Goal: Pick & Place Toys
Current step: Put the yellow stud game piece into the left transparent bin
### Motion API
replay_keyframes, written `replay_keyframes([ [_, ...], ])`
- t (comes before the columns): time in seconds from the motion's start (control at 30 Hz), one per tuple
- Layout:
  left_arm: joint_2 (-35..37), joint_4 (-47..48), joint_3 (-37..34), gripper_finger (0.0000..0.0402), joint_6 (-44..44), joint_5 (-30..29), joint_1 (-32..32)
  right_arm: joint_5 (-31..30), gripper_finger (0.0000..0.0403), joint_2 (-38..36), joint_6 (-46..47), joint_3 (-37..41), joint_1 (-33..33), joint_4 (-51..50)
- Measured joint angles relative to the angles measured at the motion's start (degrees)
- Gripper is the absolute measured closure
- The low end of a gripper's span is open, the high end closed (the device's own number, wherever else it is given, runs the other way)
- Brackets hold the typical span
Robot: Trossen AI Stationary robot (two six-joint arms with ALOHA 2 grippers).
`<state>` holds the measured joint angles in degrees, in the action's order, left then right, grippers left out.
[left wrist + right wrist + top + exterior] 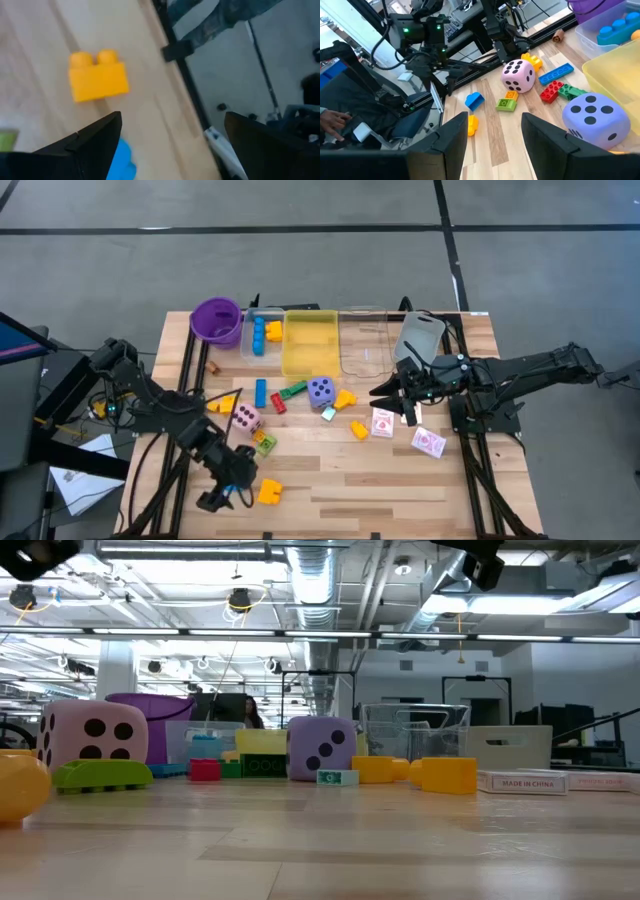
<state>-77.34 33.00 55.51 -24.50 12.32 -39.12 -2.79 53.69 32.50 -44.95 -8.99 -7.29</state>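
My left claw [222,498] hangs spread wide over the tabletop's [400,480] near edge, nothing pinched, a blue block [474,100] under it and a yellow block [270,492] just beside. My right claw [392,397] waits half spread near the patterned cards [383,423].

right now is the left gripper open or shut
Open. In the left wrist view the left gripper has its two dark fingers spread wide with nothing between them, above a yellow block on the table.

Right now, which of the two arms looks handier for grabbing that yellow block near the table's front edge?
Probably the left: the left gripper hangs open right beside the yellow block. The right gripper waits far off, by the cards.
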Motion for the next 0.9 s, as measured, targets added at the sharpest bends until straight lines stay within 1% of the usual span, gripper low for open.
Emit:
replay_keyframes([
  [0.13,-1.3,-2.4,0.0,0.0055,-5.8,-8.5,-0.3,0.0,0.0223,0.0,0.0,0.0,0.0,-0.2],
  [0.2,-2.7,-2.6,0.0,0.0055,-7.3,-11.3,-0.1,0.0,0.0223,0.0,0.0,0.0,0.0,-0.2],
  [0.3,-6.1,-4.9,0.0,0.0055,-7.6,-11.5,0.4,0.0,0.0223,0.0,0.0,0.0,0.0,-0.5],
  [0.4,-9.4,-9.1,0.0,0.0055,-7.6,-10.6,0.3,0.0,0.0223,0.0,0.0,0.0,0.0,-1.1],
  [0.57,-13.9,-9.9,0.0,0.0055,-7.8,-10.7,0.1,0.2,0.0223,0.0,0.0,0.0,0.0,-1.8],
  [0.67,-15.7,-9.8,0.0,0.0055,-7.9,-11.3,0.2,0.4,0.0223,0.0,0.0,0.0,0.0,-1.8],
  [0.8,-16.7,-10.0,0.0,0.0055,-10.5,-14.8,0.2,0.5,0.0223,0.0,0.3,0.0,0.0,-2.2],
  [0.9,-17.1,-10.6,0.0,0.0055,-10.7,-15.5,0.2,0.5,0.0223,0.0,0.5,0.0,0.0,-2.4],
])
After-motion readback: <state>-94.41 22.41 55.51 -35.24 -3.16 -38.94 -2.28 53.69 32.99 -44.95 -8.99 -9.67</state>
